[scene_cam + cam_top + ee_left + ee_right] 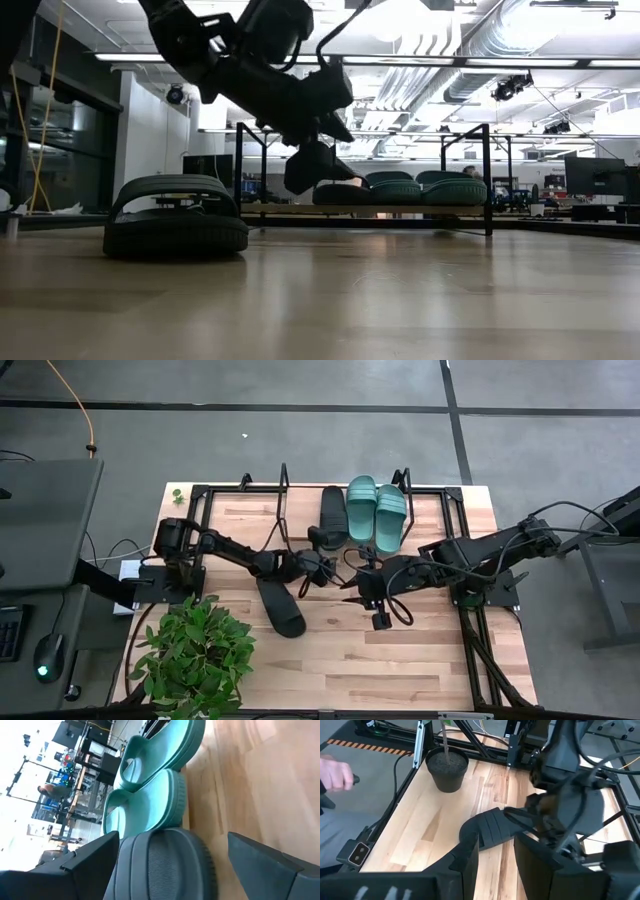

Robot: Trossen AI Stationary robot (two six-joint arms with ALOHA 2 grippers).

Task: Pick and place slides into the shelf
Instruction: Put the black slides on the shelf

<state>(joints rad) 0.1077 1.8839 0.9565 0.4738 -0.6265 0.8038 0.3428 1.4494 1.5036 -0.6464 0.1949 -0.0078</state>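
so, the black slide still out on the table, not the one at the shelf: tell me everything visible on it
The black slide lies flat, sole down, on the bare wooden tabletop, in front of the shelf and beside the potted plant. It looks like matte rubber, with a ribbed wide strap arching over an open toe and a thick grooved sole. Seen from above it sits angled, not square to the shelf. Nothing grips it; the left end effector is nearby, toward the shelf.

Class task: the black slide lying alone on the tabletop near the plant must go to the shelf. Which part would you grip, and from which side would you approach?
Grip the black slide by its wide strap, coming down from above. It lies sole-down, and the strap arches clear over the footbed, so one of the jaws can probably slip beneath it. The left gripper is nearest; the right gripper hovers beside it.
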